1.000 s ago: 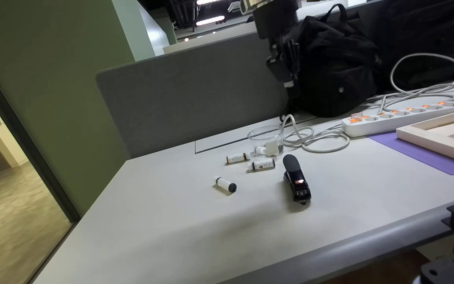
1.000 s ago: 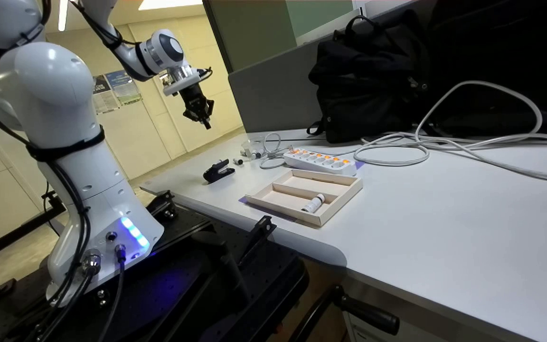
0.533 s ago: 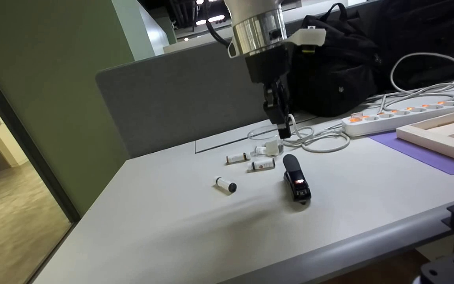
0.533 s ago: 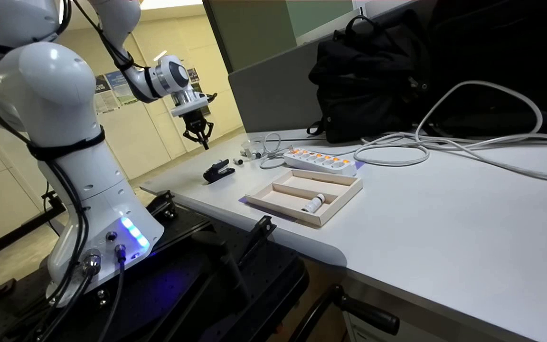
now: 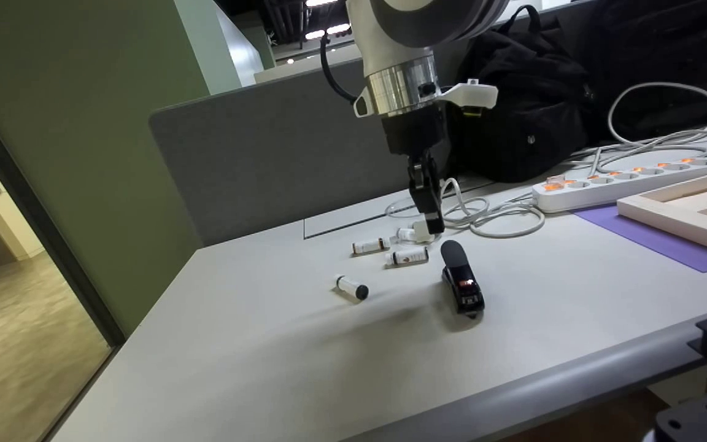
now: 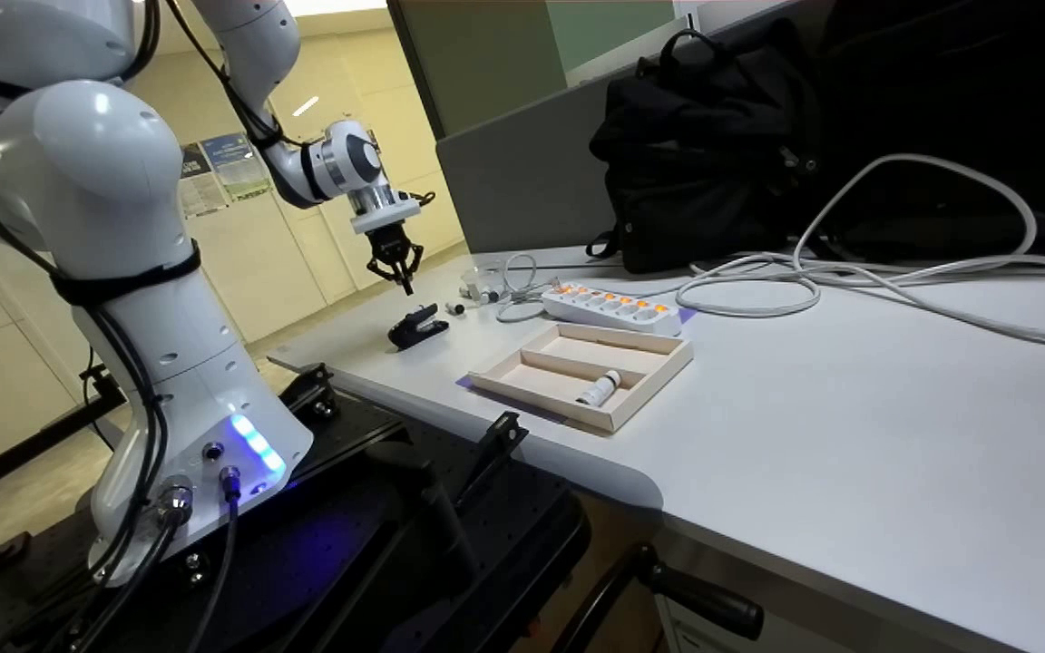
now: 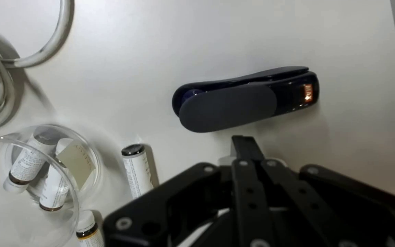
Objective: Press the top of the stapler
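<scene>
Poised over a pale desk [image 5: 255,307] with the end effector [image 7: 246,140] fully closed, angled downward and gripping nothing. Stationed above and just to one side of the black stapler [image 5: 463,279], apart from it in both exterior views. Shown in the wrist view with the stapler's dark gray top [image 7: 226,109] lying just beyond the closed tip. Neighbored below by small white vials [image 5: 407,256] scattered on the same desk, and well apart from a white power strip [image 5: 626,187]. Judged to be at the lining-up step, with the press itself apparently not yet made. Calling next, by that reading, for a small sideways shift to bring the closed tip over the dark gray top, then a straight, steady descent to contact, then a firm push downward. Best kept closed throughout, for use as a blunt pusher. Likely, if landing off-center on so narrow a top, to glance aside and slide or tip the stapler.
</scene>
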Controlling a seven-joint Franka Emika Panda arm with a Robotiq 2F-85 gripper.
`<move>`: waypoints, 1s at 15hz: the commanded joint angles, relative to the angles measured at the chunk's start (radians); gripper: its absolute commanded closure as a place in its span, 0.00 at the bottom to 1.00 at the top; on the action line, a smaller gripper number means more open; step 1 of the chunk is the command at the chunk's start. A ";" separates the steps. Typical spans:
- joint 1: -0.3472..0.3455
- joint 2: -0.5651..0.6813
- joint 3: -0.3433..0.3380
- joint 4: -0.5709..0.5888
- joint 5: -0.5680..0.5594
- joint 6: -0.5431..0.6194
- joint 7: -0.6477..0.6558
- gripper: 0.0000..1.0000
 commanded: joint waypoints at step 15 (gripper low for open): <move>0.009 0.009 -0.011 0.066 -0.014 -0.137 -0.002 1.00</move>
